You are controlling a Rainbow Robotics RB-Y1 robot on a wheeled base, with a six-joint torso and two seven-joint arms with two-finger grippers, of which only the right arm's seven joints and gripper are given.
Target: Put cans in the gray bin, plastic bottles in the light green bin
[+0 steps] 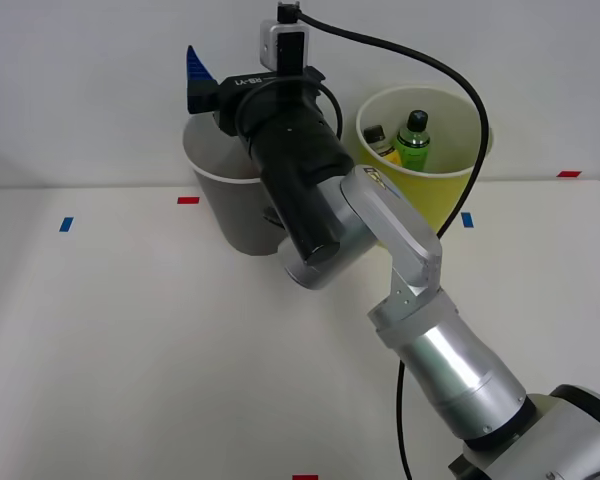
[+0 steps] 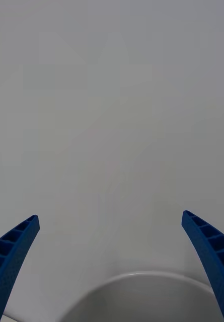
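1. Front view first: we see our right gripper (image 1: 202, 85) held over the mouth of the gray bin (image 1: 212, 185), with the arm stretched across the bin's rim.
2. Our wrist view has the two blue fingers (image 2: 13, 251) spread wide, one at each corner, with nothing between them; past them lies the gray bin's pale rim (image 2: 142, 275) and the blank wall.
3. Both plastic bottles sit inside the light green bin (image 1: 458, 190): the green bottle (image 1: 414, 140) with its black cap standing up, and the darker bottle (image 1: 378, 140) with its yellow label beside it.
4. We cannot see the can anywhere on the table; the arm hides the gray bin's inside, so we cannot tell whether it lies there.
5. We judge that the can's drop over the gray bin is the step in hand, and the sorting looks near its end.
6. The next move calls for lifting clear of the rim without knocking either bin, which stand near one another.
7. Writing: small white lettering on the wrist housing reads "RB-Y1"; no bottle label is legible.
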